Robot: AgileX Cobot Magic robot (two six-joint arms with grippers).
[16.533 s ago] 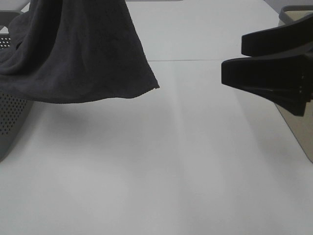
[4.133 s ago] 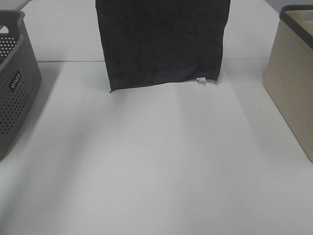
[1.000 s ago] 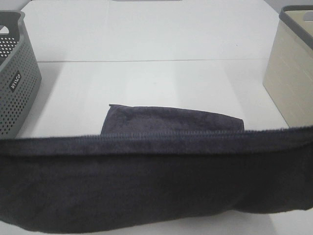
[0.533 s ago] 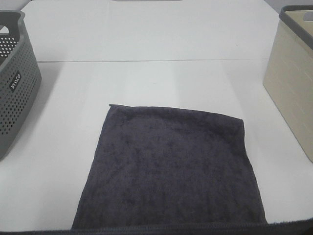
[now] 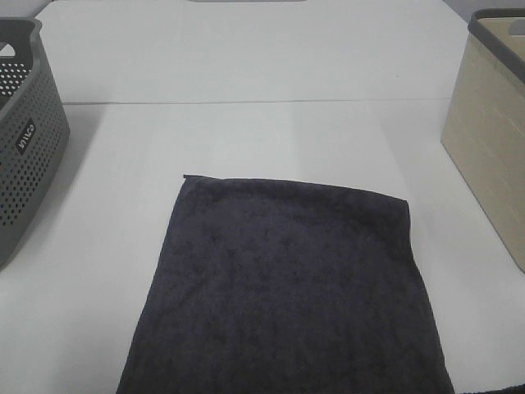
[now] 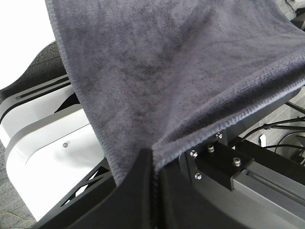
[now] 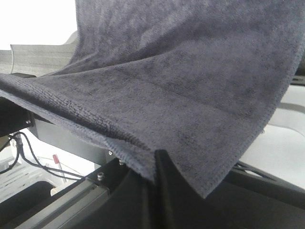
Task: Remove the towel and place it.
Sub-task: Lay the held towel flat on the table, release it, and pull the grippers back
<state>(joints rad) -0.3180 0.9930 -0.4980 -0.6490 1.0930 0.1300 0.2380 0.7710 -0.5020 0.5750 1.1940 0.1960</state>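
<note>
a large dark charcoal-grey terry-cloth towel [image 5: 287,287] lies spread flat on the white bench [image 5: 246,139] in the exterior high view. it fills the centre and lower middle of the frame. its far hem runs across just below mid-height, a little lower on the right, and its near end passes out of the bottom edge of the frame. the cloth lies smooth, without big folds. a thin dark strip shows in the lower right corner, too little of it to tell what it is.

a grey perforated plastic basket [image 5: 29,156] with a small label on its side stands at the left edge of the frame, apart from the towel. a beige rectangular bin with a dark rim [image 5: 488,148] stands at the right edge, also apart from the cloth. a faint seam [image 5: 246,102] crosses the bench in the upper part of the frame.

in the left wrist view the left jaws are clenched on a corner of the towel. the two black fingers [image 6: 131,193] meet with the stitched hem pinched between them, and the cloth stretches away from the grip. in the right wrist view the right jaws are likewise pressed together on the hem near a corner. the cloth is caught between the black fingers [image 7: 133,205] and spreads away from them.
</note>
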